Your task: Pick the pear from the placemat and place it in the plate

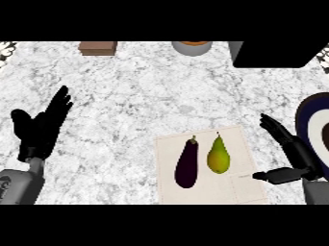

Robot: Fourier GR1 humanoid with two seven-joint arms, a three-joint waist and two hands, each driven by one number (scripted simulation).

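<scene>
I'm at the start of the pick: the pear (218, 154) lies untouched on the mat (210, 166), stem pointing away from me, in the mat's right half. An eggplant (188, 162) lies just to its left, parallel and close, with only a thin strip of mat between them. The plate (315, 126) sits at the right edge of the view, dark-rimmed with a white ring, partly cut off.

My right hand (293, 153) hangs at the mat's right edge, between pear and plate. Its fingers are straight and slightly fanned, pointing up and left, and the thumb juts out leftward over the mat's corner. It holds nothing.

To do this well I'd judge I should come at the pear from the right and above, close on its wide lower body and not the narrow neck, and keep whatever goes down on the left side thin enough for that gap so the eggplant isn't nudged. The pear is rounded and may roll if pushed sideways, so I'd settle over it before closing. The carry to the plate looks short, just rightward past where the hand is now.

My left hand (42, 126) rests far left on the counter (139, 91), fingers straight and together, thumb apart, well away from everything
</scene>
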